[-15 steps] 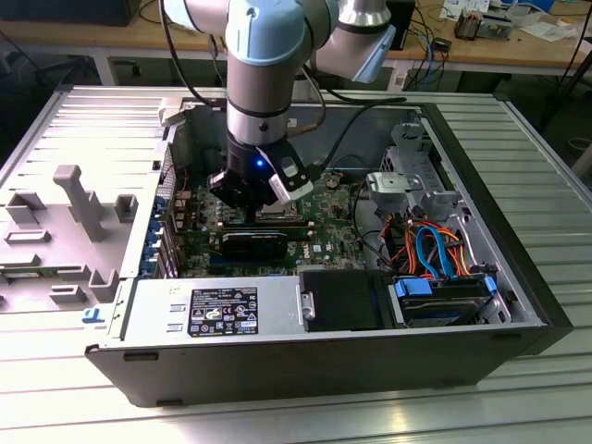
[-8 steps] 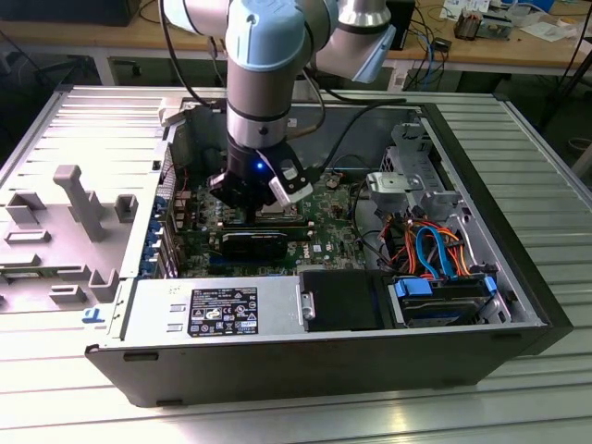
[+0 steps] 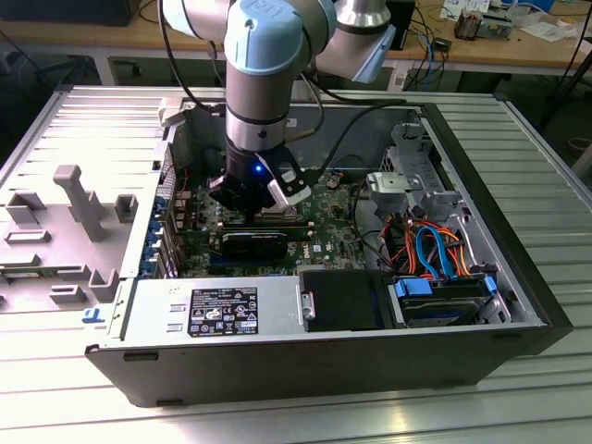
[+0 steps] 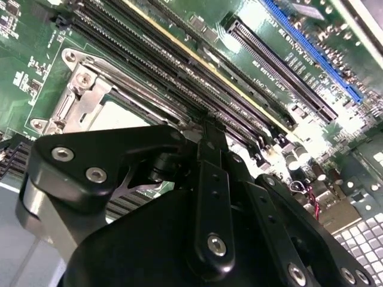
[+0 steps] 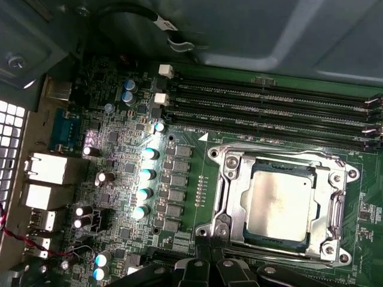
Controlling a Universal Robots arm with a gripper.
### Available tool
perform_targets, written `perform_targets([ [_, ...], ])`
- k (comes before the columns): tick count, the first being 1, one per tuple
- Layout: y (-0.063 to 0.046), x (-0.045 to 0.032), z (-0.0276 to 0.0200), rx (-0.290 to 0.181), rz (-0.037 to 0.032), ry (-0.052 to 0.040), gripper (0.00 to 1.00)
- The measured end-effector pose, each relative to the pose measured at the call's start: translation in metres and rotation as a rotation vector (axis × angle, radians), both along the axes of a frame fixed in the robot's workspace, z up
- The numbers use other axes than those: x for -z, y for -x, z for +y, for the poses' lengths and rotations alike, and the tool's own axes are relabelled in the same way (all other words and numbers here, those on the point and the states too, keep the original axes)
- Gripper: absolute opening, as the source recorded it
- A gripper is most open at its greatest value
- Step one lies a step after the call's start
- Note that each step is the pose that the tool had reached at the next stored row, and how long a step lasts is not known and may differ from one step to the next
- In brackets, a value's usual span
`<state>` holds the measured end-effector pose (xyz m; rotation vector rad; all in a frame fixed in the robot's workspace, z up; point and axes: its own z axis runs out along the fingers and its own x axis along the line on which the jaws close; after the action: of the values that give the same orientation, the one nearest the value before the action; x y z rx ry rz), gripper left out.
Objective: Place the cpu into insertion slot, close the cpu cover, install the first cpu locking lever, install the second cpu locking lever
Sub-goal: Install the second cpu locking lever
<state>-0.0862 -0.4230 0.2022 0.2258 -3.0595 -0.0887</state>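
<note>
In the first wrist view the silver-grey cpu lies flat in the insertion slot on the green board. The cpu cover is folded down around it, and the chip's top shows through its window. My gripper sits at the socket's edge with its black fingers drawn together and nothing seen between them. The second wrist view looks past the gripper to the cpu and a corner of the cover. In the exterior view the gripper is low over the board inside the open case, hiding the socket.
Long black memory slots run beside the socket, and a row of capacitors stands on its other side. A blue card slot lies further off. The case holds a power supply and a drive cage with cables.
</note>
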Motion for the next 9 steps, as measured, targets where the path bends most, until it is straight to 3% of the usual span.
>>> perform_targets([
  [3,0.0001,-0.0032,0.0002,0.0,-0.0002,-0.0005,0.11],
  [9,0.002,-0.0042,0.0004,0.0,-0.0002,-0.0218,0.11],
])
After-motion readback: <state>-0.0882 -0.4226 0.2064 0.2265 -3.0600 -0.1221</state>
